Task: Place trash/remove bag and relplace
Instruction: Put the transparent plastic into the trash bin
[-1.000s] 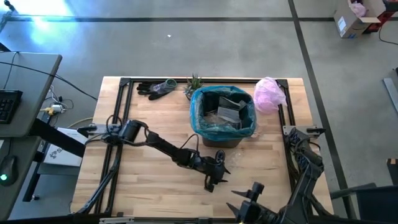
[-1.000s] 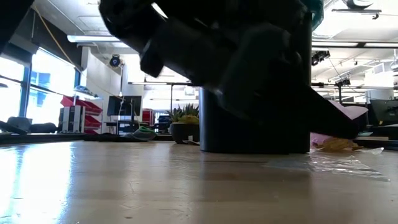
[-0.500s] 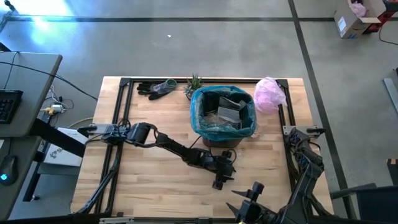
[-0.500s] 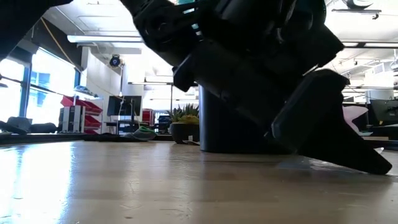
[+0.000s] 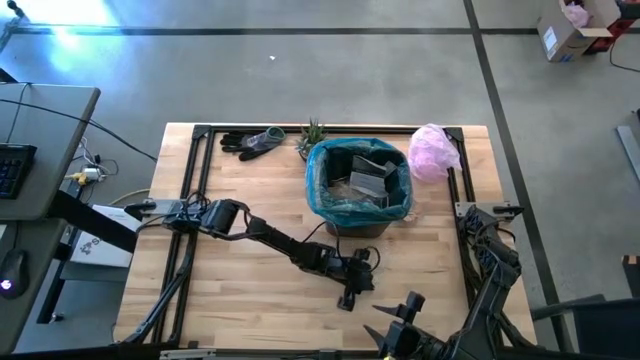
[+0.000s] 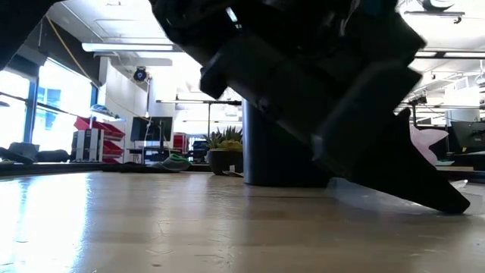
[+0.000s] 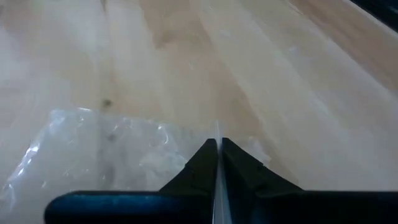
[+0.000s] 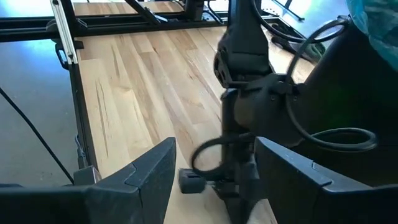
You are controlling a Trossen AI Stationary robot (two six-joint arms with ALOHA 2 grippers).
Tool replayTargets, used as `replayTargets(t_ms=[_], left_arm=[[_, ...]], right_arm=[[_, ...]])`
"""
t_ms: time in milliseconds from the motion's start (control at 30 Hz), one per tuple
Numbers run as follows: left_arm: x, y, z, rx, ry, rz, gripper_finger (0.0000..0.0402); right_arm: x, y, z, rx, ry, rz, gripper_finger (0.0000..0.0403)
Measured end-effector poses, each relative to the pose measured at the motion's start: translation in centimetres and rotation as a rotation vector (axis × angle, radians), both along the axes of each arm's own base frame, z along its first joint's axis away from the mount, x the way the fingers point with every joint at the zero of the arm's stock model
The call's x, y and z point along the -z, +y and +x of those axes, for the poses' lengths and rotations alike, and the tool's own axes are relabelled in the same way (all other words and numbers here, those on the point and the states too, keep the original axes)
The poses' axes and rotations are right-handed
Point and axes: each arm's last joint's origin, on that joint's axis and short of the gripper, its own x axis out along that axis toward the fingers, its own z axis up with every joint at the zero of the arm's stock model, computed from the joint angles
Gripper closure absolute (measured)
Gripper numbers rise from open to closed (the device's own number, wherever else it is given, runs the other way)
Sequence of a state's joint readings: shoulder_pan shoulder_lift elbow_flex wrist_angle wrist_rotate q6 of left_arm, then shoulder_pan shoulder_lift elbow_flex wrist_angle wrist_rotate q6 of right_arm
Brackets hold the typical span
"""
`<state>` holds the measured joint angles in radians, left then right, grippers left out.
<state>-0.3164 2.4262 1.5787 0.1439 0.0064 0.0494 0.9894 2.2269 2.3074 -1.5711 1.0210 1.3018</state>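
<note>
Near the table's [image 5: 230, 300] back edge, dark gloves [image 5: 250, 142], then a small plant [image 5: 313, 131]; reaching across the middle toward the front edge, left gripper [image 7: 217, 154] pressed together on a clear plastic wrapper [image 7: 112, 146] lying flat on the wood; just behind it, bin lined with the teal bag [image 5: 340, 205], scraps already inside; pink bag [image 5: 434, 150] at the back right corner; right gripper [image 8: 214, 167] partly open, waiting at the front right corner. Likely risk: thin film slipping free on lifting, or missing the rim.
</note>
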Motion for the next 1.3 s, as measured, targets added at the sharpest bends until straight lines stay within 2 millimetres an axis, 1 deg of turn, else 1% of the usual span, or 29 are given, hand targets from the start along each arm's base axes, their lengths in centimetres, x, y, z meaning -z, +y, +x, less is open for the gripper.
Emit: replayTargets(t_ms=[133, 233, 267, 400, 533, 600, 667, 733, 867, 1000, 1133, 1200, 1300], left_arm=[[-2.5, -1.4, -0.9, 0.04, 0.001, 0.008, 0.0401], [-5.1, -2.4, -2.0, 0.06, -0.005, 0.077, 0.0401], [-6.2, -2.8, -2.4, 0.06, -0.017, 0.111, 0.0402], [-11.9, -3.8, -4.1, 0.039, -0.106, 0.215, 0.0401], [-15.7, -4.5, -6.2, 0.024, -0.155, 0.314, 0.0401], [-18.3, -4.5, -7.3, -0.003, -0.219, 0.355, 0.0401], [-21.2, -4.3, -8.3, -0.038, -0.292, 0.378, 0.0401], [-23.2, -4.0, -9.1, -0.064, -0.342, 0.397, 0.0401], [-26.4, -3.1, -10.6, -0.117, -0.428, 0.491, 0.0401], [-30.0, -1.5, -11.5, -0.196, -0.556, 0.559, 0.0401], [-32.5, -0.2, -11.9, -0.24, -0.667, 0.624, 0.0401], [-33.6, 0.8, -12.1, -0.271, -0.717, 0.642, 0.0401], [-34.6, 2.5, -12.1, -0.315, -0.736, 0.668, 0.0401]], right_arm=[[0.0, 0.0, 0.0, -0.001, 0.007, 0.003, 0.0198], [0.1, 0.1, -0.1, -0.006, 0.025, 0.012, 0.0198], [0.1, 0.1, -0.1, -0.006, 0.025, 0.014, 0.0198], [0.1, 0.4, -0.6, -0.016, 0.025, 0.018, 0.0198], [0.1, 0.7, -0.9, -0.017, 0.015, 0.031, 0.0198], [0.3, 0.9, -0.9, -0.015, 0.012, 0.029, 0.0198], [0.8, 1.1, -0.8, -0.009, 0.015, 0.029, 0.0198], [1.4, 1.3, -0.7, -0.002, 0.022, 0.03, 0.0198], [2.7, 1.8, -0.4, 0.01, 0.037, 0.026, 0.0198], [3.9, 2.2, -0.1, 0.024, 0.05, 0.024, 0.0199], [4.7, 2.5, 0.0, 0.04, 0.046, 0.028, 0.0199], [5.0, 2.6, 0.1, 0.045, 0.046, 0.028, 0.0199], [5.2, 2.6, 0.1, 0.047, 0.047, 0.026, 0.0199]])
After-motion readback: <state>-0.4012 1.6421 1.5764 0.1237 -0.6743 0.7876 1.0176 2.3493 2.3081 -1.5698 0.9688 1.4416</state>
